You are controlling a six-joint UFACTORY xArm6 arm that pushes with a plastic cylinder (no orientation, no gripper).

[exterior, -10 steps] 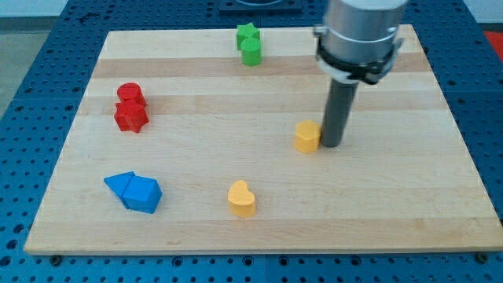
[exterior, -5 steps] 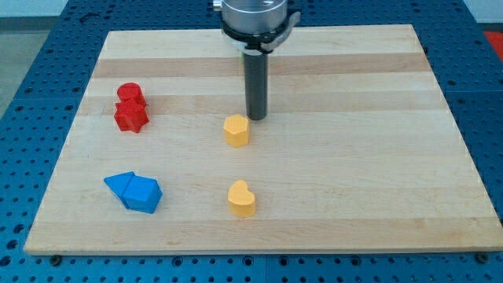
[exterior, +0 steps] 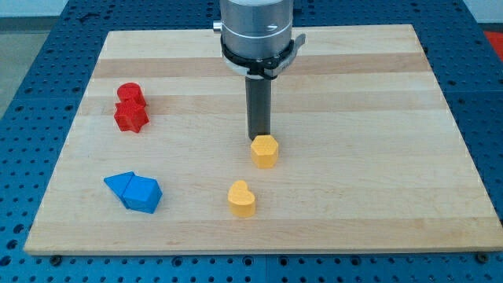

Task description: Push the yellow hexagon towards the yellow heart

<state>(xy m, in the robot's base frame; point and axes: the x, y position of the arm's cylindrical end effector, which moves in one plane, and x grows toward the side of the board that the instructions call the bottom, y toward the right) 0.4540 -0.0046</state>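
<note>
The yellow hexagon [exterior: 265,151] sits on the wooden board [exterior: 377,157] just right of the view's centre. The yellow heart [exterior: 242,199] lies below it and a little to the left, a short gap away. My tip [exterior: 258,140] stands right behind the hexagon, at its upper edge, touching or nearly touching it. The rod rises straight up to the grey arm head at the view's top.
A red cylinder [exterior: 129,93] and a red star [exterior: 130,118] sit together at the left. Two blue blocks [exterior: 134,191] lie at the lower left. The green blocks seen earlier at the top are hidden behind the arm.
The hexagon was pushed left from the right-centre, then down and right to its spot above the heart. My tip moved from its right side to just above it.
</note>
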